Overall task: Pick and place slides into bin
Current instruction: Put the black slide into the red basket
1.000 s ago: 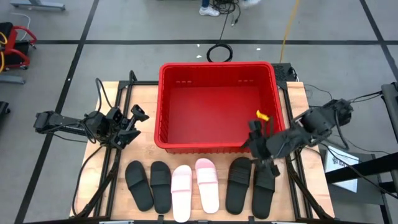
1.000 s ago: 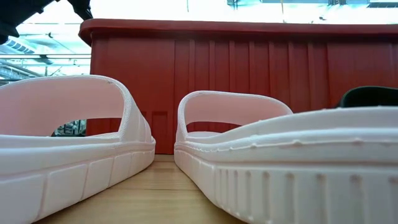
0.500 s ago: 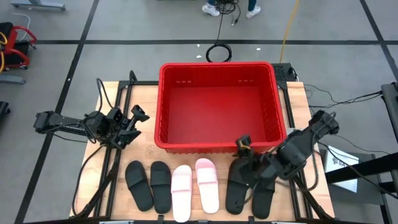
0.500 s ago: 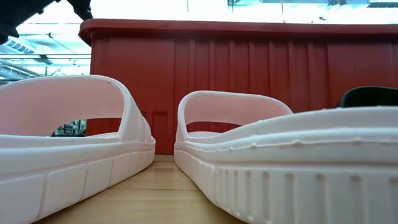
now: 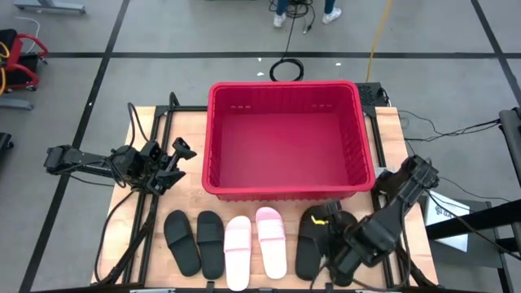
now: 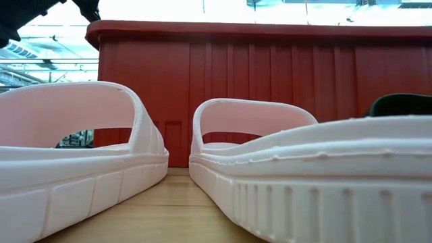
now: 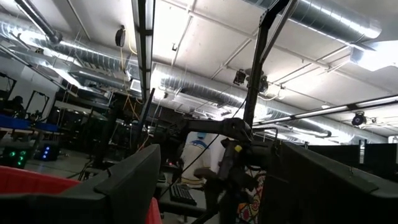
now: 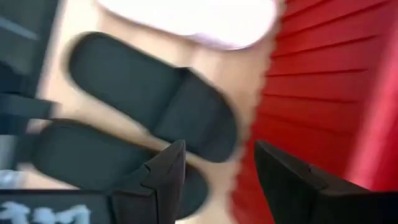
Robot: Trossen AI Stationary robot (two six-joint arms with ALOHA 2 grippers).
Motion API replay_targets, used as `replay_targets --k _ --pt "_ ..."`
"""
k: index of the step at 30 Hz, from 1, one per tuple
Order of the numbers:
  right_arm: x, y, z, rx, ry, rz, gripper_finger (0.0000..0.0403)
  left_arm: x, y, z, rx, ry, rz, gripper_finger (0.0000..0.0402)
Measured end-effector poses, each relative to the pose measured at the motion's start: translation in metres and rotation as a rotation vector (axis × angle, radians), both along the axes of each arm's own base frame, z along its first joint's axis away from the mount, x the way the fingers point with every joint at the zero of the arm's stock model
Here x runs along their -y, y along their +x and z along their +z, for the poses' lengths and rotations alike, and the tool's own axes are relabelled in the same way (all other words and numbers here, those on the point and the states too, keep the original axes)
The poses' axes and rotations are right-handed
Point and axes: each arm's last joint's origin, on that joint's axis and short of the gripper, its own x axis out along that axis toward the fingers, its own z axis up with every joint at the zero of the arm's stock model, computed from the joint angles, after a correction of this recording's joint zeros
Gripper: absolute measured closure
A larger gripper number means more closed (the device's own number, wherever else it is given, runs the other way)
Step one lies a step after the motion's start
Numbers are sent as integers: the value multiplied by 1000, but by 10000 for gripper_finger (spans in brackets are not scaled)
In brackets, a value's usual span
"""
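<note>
From above, my right pincer (image 5: 332,213) hovers spread over the right-hand black pair of slides (image 5: 313,240), in front of the empty bin (image 5: 285,189). The wrist view suggests I should centre one strap before pinching. My left pincer (image 5: 181,152) waits spread.

No legible text, label, brand or number appears in any view. A paper sheet (image 5: 444,213) beside the table carries marks too small to read.
</note>
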Motion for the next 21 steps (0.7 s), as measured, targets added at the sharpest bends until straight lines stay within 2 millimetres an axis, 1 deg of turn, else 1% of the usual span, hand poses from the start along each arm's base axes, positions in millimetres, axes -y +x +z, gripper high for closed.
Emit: replay_targets --k 5,10,12,16,21 --pt "-15 -15 -21 -85 30 -96 222 0 0 0 -2 1 8 62" --pt "-23 -29 -48 -196 44 -206 222 0 1 -1 -10 1 10 62" --pt "-28 -32 -59 -199 59 -223 222 0 1 -1 -9 2 17 62" --pt "-35 -31 -75 -187 120 -239 222 -1 1 -1 -9 -3 34 62" --pt "-37 -26 -84 -158 166 -257 222 -1 1 -1 -8 -1 41 62"
